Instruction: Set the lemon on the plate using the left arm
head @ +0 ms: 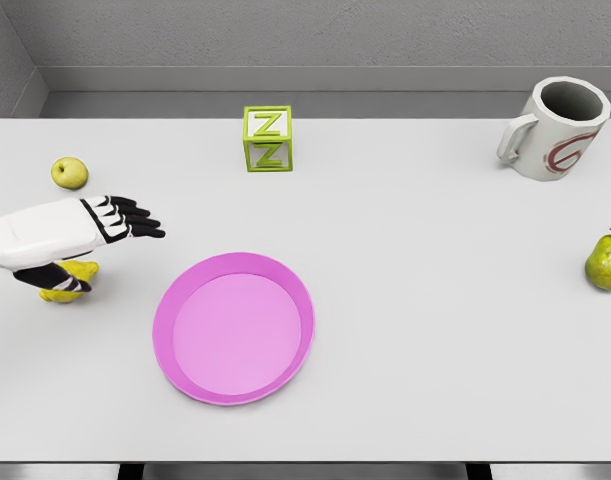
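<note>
Head view: my left hand (85, 235) hovers over the lemon (67, 282), fingers extended, thumb curled beside it, gripping nothing. I should close snugly before lifting toward the pink plate (235, 327).

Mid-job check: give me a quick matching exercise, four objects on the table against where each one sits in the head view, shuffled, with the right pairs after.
Objects:
1. round pink plate
2. green letter block marked Z
3. white mug with a red mark
4. green-yellow pear

Places:
A. far right corner of the table
B. near the front, left of centre
C. right edge, nearer than the mug
D. far side, a little left of centre

Pairs: 1-B, 2-D, 3-A, 4-C
</note>
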Action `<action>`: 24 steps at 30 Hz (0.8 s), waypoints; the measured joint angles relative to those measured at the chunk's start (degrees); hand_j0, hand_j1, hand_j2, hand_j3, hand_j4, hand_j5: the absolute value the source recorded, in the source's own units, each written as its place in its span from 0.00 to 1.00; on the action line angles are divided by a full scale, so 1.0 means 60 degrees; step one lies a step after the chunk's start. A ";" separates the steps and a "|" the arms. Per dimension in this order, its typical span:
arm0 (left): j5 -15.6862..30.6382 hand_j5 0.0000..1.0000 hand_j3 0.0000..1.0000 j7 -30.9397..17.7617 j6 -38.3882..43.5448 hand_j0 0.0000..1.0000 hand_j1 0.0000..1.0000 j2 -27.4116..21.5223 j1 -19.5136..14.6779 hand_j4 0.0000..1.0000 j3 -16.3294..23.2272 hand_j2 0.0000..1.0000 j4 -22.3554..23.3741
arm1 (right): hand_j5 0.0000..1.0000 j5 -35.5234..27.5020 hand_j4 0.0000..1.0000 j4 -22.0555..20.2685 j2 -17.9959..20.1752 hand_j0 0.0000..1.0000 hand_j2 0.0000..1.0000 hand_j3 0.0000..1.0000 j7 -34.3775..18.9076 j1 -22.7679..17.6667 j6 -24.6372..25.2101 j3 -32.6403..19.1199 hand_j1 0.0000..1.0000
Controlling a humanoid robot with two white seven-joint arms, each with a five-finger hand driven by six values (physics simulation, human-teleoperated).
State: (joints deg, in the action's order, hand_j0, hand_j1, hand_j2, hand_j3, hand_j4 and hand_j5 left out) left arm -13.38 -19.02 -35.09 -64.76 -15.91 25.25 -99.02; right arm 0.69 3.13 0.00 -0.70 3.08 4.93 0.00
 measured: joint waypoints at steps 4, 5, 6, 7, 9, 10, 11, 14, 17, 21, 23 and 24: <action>-0.0025 1.00 1.00 -0.0001 0.0000 1.00 1.00 -0.0102 0.0162 1.00 -0.0003 1.00 -0.0014 | 1.00 -0.0019 1.00 0.0032 0.0000 1.00 1.00 1.00 0.0008 -0.0220 0.0021 -0.0038 1.00; -0.0035 1.00 1.00 -0.0002 0.0000 1.00 1.00 -0.0122 0.0205 1.00 -0.0003 1.00 -0.0015 | 1.00 -0.0021 1.00 0.0031 0.0000 1.00 1.00 1.00 0.0006 -0.0220 0.0023 -0.0045 1.00; -0.0054 1.00 1.00 -0.0001 -0.0001 1.00 1.00 -0.0139 0.0352 1.00 -0.0001 1.00 -0.0016 | 1.00 -0.0023 1.00 0.0033 0.0000 1.00 1.00 1.00 0.0005 -0.0220 0.0024 -0.0048 1.00; -0.0097 1.00 1.00 -0.0001 -0.0001 1.00 1.00 -0.0160 0.0411 1.00 -0.0001 1.00 -0.0025 | 1.00 -0.0024 1.00 0.0037 0.0000 1.00 1.00 1.00 0.0004 -0.0220 0.0025 -0.0050 1.00; -0.0237 1.00 1.00 0.0000 0.0000 1.00 1.00 -0.0198 0.0440 1.00 -0.0003 1.00 -0.0039 | 1.00 -0.0026 1.00 0.0039 0.0000 1.00 1.00 1.00 0.0003 -0.0220 0.0027 -0.0060 1.00; -0.0296 1.00 1.00 0.0002 0.0000 1.00 1.00 -0.0209 0.0411 1.00 -0.0007 1.00 -0.0042 | 1.00 -0.0026 1.00 0.0041 0.0000 1.00 1.00 1.00 0.0002 -0.0220 0.0027 -0.0057 1.00; -0.0341 1.00 1.00 0.0023 0.0000 1.00 1.00 -0.0218 0.0381 1.00 -0.0017 1.00 -0.0041 | 1.00 -0.0027 1.00 0.0042 0.0000 1.00 1.00 1.00 0.0002 -0.0220 0.0027 -0.0057 1.00; -0.0518 1.00 1.00 0.0038 0.0000 1.00 1.00 -0.0255 0.0352 1.00 -0.0071 1.00 0.0032 | 1.00 -0.0027 1.00 0.0044 0.0000 1.00 1.00 1.00 -0.0003 -0.0220 0.0028 -0.0058 1.00; -0.0676 1.00 1.00 0.0095 0.0001 1.00 1.00 -0.0415 0.0396 1.00 -0.0093 1.00 0.0094 | 1.00 -0.0027 1.00 0.0044 0.0000 1.00 1.00 1.00 -0.0001 -0.0220 0.0028 -0.0057 1.00; -0.0822 1.00 1.00 0.0108 0.0001 1.00 1.00 -0.0757 0.0411 1.00 -0.0090 1.00 0.0322 | 1.00 -0.0027 1.00 0.0043 0.0000 1.00 1.00 1.00 0.0000 -0.0220 0.0028 -0.0060 1.00; -0.0846 1.00 1.00 0.0112 0.0001 1.00 1.00 -0.0846 0.0425 1.00 -0.0087 1.00 0.0437 | 1.00 -0.0027 1.00 0.0045 0.0000 1.00 1.00 1.00 0.0001 -0.0220 0.0028 -0.0061 1.00; -0.0866 1.00 1.00 0.0114 0.0001 1.00 1.00 -0.0873 0.0425 1.00 -0.0075 1.00 0.0480 | 1.00 -0.0027 1.00 0.0045 0.0000 1.00 1.00 1.00 0.0001 -0.0220 0.0028 -0.0061 1.00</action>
State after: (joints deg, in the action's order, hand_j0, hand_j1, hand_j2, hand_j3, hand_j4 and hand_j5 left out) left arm -18.58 -18.34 -35.08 -70.00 -13.36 24.80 -96.14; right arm 0.52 3.40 0.00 -0.70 1.76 5.10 -0.36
